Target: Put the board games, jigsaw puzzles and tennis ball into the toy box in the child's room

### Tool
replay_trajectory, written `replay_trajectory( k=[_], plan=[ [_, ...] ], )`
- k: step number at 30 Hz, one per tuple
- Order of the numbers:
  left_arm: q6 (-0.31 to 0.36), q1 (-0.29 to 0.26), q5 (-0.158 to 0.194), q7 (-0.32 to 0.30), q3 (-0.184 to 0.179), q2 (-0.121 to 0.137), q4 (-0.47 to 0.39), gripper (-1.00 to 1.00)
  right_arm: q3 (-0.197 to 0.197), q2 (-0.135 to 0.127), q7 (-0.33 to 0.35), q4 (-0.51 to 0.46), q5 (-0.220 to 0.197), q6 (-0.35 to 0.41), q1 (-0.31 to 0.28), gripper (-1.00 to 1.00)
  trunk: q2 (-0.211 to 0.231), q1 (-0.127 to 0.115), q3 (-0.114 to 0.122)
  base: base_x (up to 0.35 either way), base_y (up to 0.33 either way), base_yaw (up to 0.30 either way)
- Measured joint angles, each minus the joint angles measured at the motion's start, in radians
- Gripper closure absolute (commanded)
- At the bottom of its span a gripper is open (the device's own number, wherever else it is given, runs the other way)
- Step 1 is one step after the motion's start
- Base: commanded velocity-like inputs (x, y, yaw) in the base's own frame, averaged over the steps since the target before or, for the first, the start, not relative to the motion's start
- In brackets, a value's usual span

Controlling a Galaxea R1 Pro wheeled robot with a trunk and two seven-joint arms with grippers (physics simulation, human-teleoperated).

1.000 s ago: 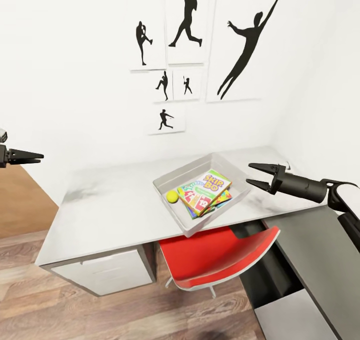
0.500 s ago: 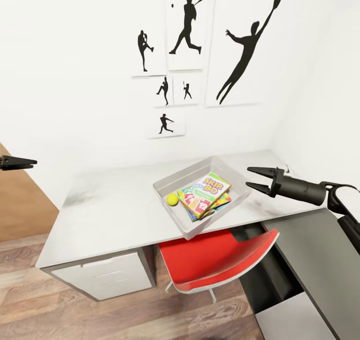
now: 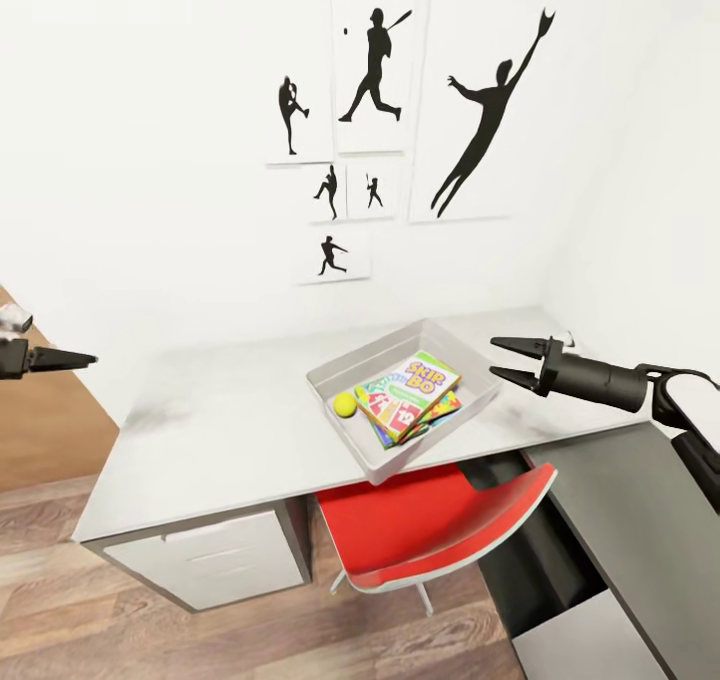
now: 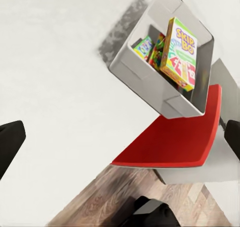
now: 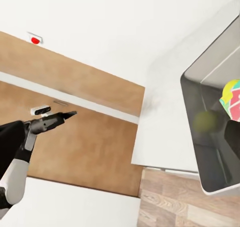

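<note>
Jaws spread and empty, our right gripper (image 3: pixel 508 359) hovers just beside the toy box (image 3: pixel 380 454); our left gripper is open and empty too. The toy box sits on the pale table (image 3: pixel 220 425), holding the Skip-Bo box (image 3: pixel 412 388) and tennis ball (image 3: pixel 344 405), above a red chair (image 3: pixel 420 530).

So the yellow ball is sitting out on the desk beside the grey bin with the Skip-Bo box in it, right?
Not quite. The yellow ball lies inside the grey bin, next to the Skip-Bo box, not out on the desk. The head view shows it.
</note>
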Motion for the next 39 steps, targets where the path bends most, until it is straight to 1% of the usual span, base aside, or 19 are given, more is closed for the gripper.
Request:
replay_trajectory(
  k=[1, 3, 4, 7, 8, 9, 11, 12, 13, 14, 16, 19, 23, 25, 29, 31, 33, 36, 39],
  plan=[
    [-0.001, 0.005, 0.000, 0.000, 0.000, -0.007, -0.001, -1.00, 0.000, 0.001, 0.000, 0.000, 0.002, 0.000, 0.000, -1.00, 0.000, 0.000, 0.002, 0.000, 0.000, 0.000],
    [-0.003, 0.019, 0.000, 0.000, 0.000, -0.033, -0.005, -1.00, 0.001, 0.006, -0.001, 0.000, 0.012, 0.000, 0.000, -1.00, 0.000, 0.000, 0.005, 0.000, 0.000, 0.000],
    [-0.004, 0.032, 0.000, 0.000, 0.000, -0.052, -0.008, -1.00, 0.001, 0.011, -0.001, 0.000, 0.026, 0.000, 0.000, -1.00, 0.000, 0.000, 0.007, 0.000, 0.000, 0.000],
    [-0.001, 0.062, -0.001, 0.000, 0.000, -0.090, -0.027, -1.00, 0.001, 0.026, 0.000, 0.000, 0.066, -0.002, 0.000, -1.00, 0.000, 0.000, 0.012, 0.000, 0.000, 0.000],
    [0.002, 0.069, -0.001, -0.001, 0.000, -0.099, -0.039, -1.00, 0.001, 0.031, 0.001, 0.000, 0.077, -0.006, 0.000, -1.00, 0.000, 0.000, 0.013, 0.000, 0.000, 0.000],
    [0.010, 0.085, 0.000, -0.001, -0.001, -0.117, -0.071, -1.00, 0.001, 0.040, 0.002, 0.000, 0.097, -0.016, 0.000, -1.00, 0.000, 0.000, 0.015, 0.000, 0.000, 0.000],
    [0.051, 0.120, 0.002, 0.000, -0.001, -0.160, -0.150, -1.00, 0.004, 0.051, 0.003, 0.000, 0.124, -0.037, 0.000, -1.00, 0.000, 0.000, 0.018, 0.000, 0.000, 0.000],
    [0.069, 0.128, 0.002, 0.000, -0.001, -0.172, -0.171, -1.00, 0.004, 0.053, 0.003, 0.000, 0.128, -0.040, 0.000, -1.00, 0.000, 0.000, 0.020, 0.000, 0.000, 0.000],
    [0.104, 0.142, 0.003, 0.000, -0.001, -0.193, -0.210, -1.00, 0.006, 0.055, 0.003, 0.000, 0.133, -0.045, 0.000, -1.00, 0.000, 0.000, 0.022, 0.000, 0.000, 0.000],
    [0.122, 0.149, 0.003, 0.000, -0.001, -0.204, -0.230, -1.00, 0.007, 0.056, 0.003, 0.000, 0.136, -0.047, 0.000, -1.00, 0.000, 0.000, 0.023, 0.000, 0.000, 0.000],
    [0.170, 0.171, 0.003, 0.000, 0.000, -0.240, -0.298, -1.00, 0.010, 0.059, 0.003, 0.000, 0.141, -0.052, 0.000, -1.00, 0.000, 0.000, 0.027, 0.000, 0.000, 0.000],
    [0.191, 0.187, 0.002, 0.000, 0.002, -0.262, -0.337, -1.00, 0.012, 0.064, 0.003, 0.000, 0.143, -0.054, 0.002, -1.00, 0.000, 0.000, 0.032, 0.000, 0.000, 0.000],
    [0.199, 0.204, 0.001, 0.000, 0.008, -0.267, -0.355, -1.00, 0.013, 0.067, 0.003, 0.000, 0.147, -0.056, 0.025, -1.00, 0.000, 0.000, 0.038, 0.000, 0.000, 0.000],
    [0.198, 0.216, 0.001, 0.000, 0.019, -0.266, -0.357, -1.00, 0.013, 0.068, 0.003, 0.000, 0.162, -0.058, 0.036, -1.00, 0.000, 0.000, 0.042, 0.000, 0.000, 0.000],
    [0.196, 0.241, -0.001, 0.000, 0.069, -0.263, -0.358, -1.00, 0.013, 0.068, 0.005, 0.000, 0.205, -0.081, 0.043, -1.00, 0.000, 0.000, 0.048, 0.000, 0.000, 0.000],
    [0.192, 0.259, -0.003, 0.000, 0.111, -0.263, -0.358, -1.00, 0.013, 0.068, 0.015, -0.008, 0.233, -0.109, 0.064, -1.00, 0.000, 0.000, 0.052, 0.000, 0.000, 0.000],
    [0.190, 0.278, -0.005, 0.000, 0.138, -0.262, -0.358, -1.00, 0.012, 0.068, 0.037, -0.027, 0.247, -0.134, 0.096, -1.00, 0.000, 0.000, 0.055, 0.000, 0.000, 0.000],
    [0.188, 0.291, -0.006, 0.000, 0.152, -0.260, -0.358, -1.00, 0.010, 0.065, 0.070, -0.042, 0.254, -0.165, 0.129, -1.00, 0.000, 0.000, 0.060, -0.026, 0.009, -0.015],
    [0.187, 0.298, -0.007, 0.000, 0.159, -0.249, -0.359, -1.00, 0.008, 0.061, 0.109, -0.048, 0.260, -0.196, 0.162, -1.00, 0.000, 0.000, 0.065, -0.063, 0.086, -0.067]
  ],
)
